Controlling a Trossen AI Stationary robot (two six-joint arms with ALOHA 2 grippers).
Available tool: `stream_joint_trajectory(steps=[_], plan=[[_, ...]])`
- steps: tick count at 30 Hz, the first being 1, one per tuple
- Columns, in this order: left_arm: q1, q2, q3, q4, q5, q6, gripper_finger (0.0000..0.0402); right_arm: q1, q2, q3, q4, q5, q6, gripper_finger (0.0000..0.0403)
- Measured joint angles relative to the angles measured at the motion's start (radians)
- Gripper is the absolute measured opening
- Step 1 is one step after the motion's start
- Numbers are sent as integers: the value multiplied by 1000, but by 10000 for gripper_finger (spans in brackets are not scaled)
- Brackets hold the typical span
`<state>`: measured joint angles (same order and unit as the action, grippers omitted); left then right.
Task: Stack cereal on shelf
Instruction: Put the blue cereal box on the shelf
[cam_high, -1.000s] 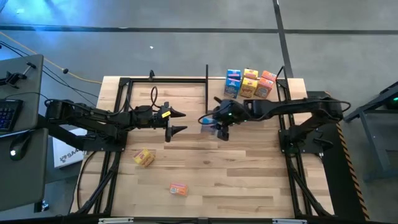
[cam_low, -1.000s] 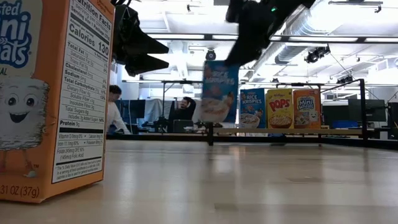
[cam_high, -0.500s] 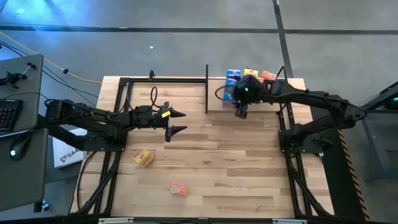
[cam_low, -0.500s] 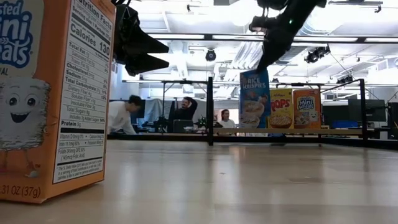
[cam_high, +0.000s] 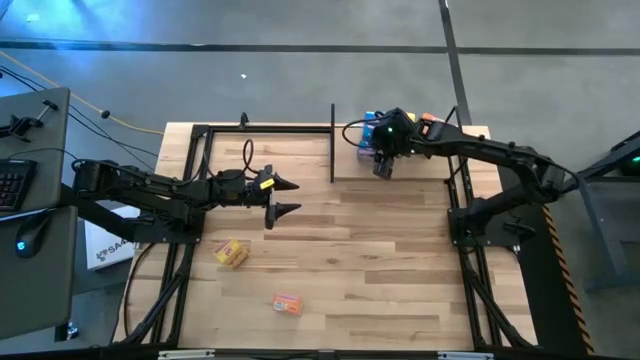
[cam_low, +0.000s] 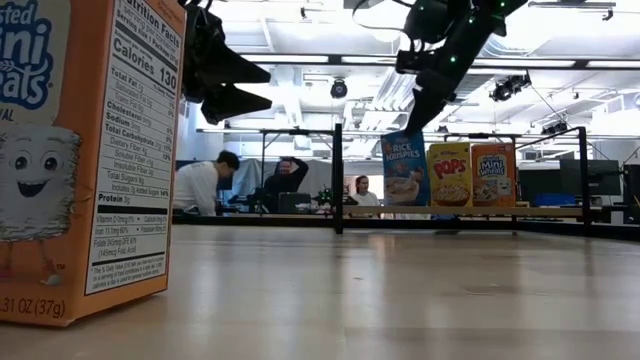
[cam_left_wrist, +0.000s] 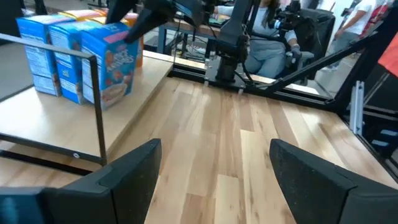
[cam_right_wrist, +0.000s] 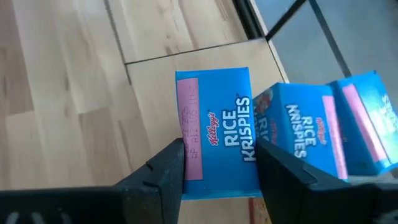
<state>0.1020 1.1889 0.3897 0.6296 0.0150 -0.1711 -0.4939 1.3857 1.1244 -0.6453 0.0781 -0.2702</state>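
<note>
My right gripper (cam_high: 382, 158) is shut on a blue Rice Krispies box (cam_low: 403, 170), over the left end of the shelf (cam_right_wrist: 155, 93) at the table's far right. Next to it on the shelf stand more blue boxes (cam_right_wrist: 298, 130), a yellow Pops box (cam_low: 450, 175) and an orange Mini Wheats box (cam_low: 493, 175). My left gripper (cam_high: 296, 196) hovers open above the table's middle left and touches nothing. On the tabletop lie a yellow box (cam_high: 231, 252) and an orange-pink box (cam_high: 287, 304). My right gripper pinches the blue box between its two fingers (cam_right_wrist: 165, 171), across the narrow top face (cam_right_wrist: 214, 118) near one end. It comes from above, slanting down. The box stays nearly upright with its bottom at shelf-board level; I cannot tell whether it rests there.
An orange Mini Wheats box (cam_low: 80, 150) stands right in front of the low camera. Thin black posts (cam_high: 333, 140) and rails (cam_left_wrist: 99, 93) frame the shelf. Bare wooden tabletop (cam_high: 380, 260) lies between the arms. People sit in the room beyond the table.
My right gripper has carried the blue box from above the table's middle toward the far right edge and over the shelf. It has then brought the box beside the other blue boxes.
</note>
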Motion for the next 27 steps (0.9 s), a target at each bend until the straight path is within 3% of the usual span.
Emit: stream_joint_trajectory(steps=[17,23,27], plan=[[-1,0,0,-11,2,15,289,-1,-1,0,26,68,44,237],[-1,0,0,-11,2,15,289,41,-99,0,0,79,33,238],[-1,0,0,-11,1,16,289,77,-156,0,-150,147,107,211]])
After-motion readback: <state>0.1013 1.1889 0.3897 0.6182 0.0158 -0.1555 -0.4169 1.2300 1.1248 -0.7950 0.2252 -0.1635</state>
